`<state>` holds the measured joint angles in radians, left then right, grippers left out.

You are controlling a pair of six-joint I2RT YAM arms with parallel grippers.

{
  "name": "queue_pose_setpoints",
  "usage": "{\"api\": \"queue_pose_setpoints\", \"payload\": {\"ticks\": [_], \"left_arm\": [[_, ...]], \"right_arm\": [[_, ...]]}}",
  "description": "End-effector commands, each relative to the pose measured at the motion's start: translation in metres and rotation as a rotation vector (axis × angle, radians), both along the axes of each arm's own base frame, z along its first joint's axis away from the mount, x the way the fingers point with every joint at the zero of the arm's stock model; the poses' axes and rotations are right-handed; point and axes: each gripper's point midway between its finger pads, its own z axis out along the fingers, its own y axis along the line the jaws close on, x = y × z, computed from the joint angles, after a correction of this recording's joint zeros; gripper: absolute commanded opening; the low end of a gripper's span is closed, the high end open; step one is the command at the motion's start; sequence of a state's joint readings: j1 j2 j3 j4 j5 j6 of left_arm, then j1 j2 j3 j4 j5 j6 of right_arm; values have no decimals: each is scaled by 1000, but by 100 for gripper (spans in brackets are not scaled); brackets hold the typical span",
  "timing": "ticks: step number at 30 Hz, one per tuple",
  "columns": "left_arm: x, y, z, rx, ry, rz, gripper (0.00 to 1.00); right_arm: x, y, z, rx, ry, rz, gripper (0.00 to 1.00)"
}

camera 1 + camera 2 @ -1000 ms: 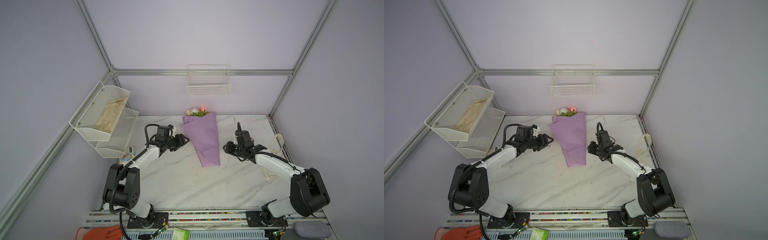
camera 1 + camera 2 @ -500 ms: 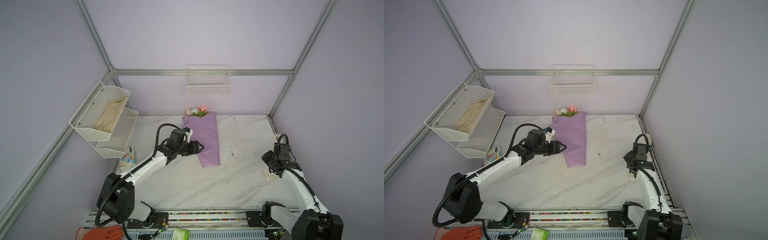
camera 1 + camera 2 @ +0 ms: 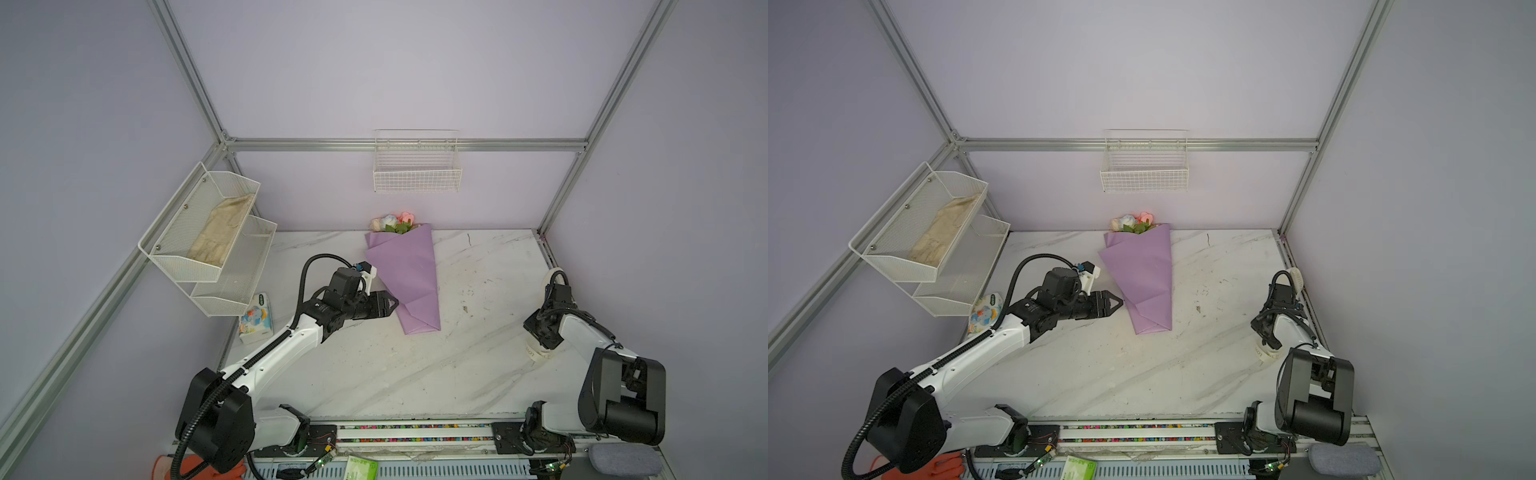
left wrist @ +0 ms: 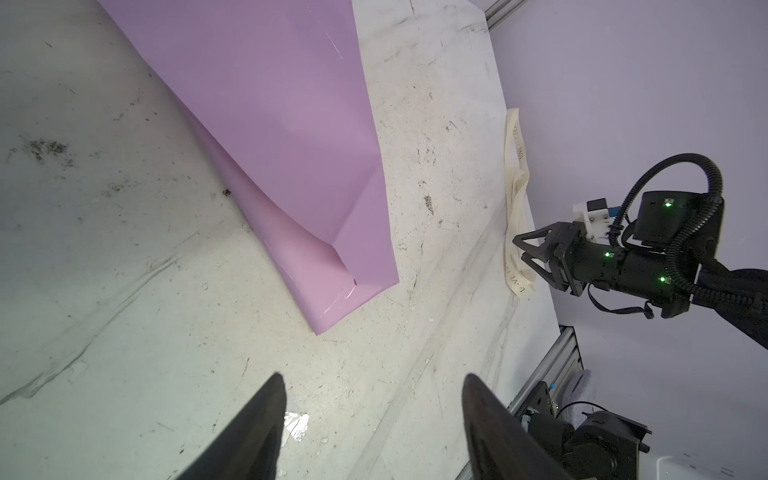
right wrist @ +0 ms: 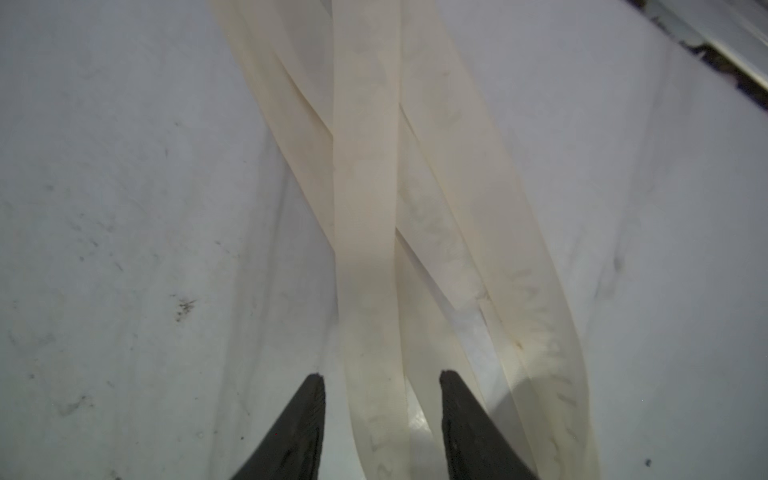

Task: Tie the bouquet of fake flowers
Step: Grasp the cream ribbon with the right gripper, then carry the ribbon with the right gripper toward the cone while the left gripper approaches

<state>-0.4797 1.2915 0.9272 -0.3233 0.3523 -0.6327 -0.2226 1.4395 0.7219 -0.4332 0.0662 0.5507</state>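
L gripper (image 4: pixel 374 386) is sitting spread & empty, having crept in just beside the wrap's lower end. The bouquet of fake flowers (image 3: pixel 409 270) is lying mid-table, blooms toward the back edge, sheathed in lilac paper, untied. R gripper (image 5: pixel 380 378) — flanking the bouquet a sec ago — is now hovering at the right edge of the table (image 3: pixel 374 374), jaws spread astride one strand of the cream ribbon (image 5: pixel 365 208), not pinching yet. Probably ribbon pickup is starting — tying is still ahead.

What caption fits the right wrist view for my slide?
Open right gripper straddling one strand of cream ribbon on the white table.
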Motion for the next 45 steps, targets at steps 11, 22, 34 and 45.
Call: {"api": "queue_pose_setpoints", "payload": {"ticks": [11,22,34,45], "left_arm": [[-17,18,-13,18,11,12,66],[-27,41,2,-3,15,73,63],[-43,41,35,-105,-62,65,64],[-62,3,65,-294,-145,-105,71]], "right_arm": [[-16,55,-33,0,164,130,17],[14,114,77,85,-191,356,0],[4,244,188,319,-453,791,0],[-23,344,268,578,-650,1031,0]]}}
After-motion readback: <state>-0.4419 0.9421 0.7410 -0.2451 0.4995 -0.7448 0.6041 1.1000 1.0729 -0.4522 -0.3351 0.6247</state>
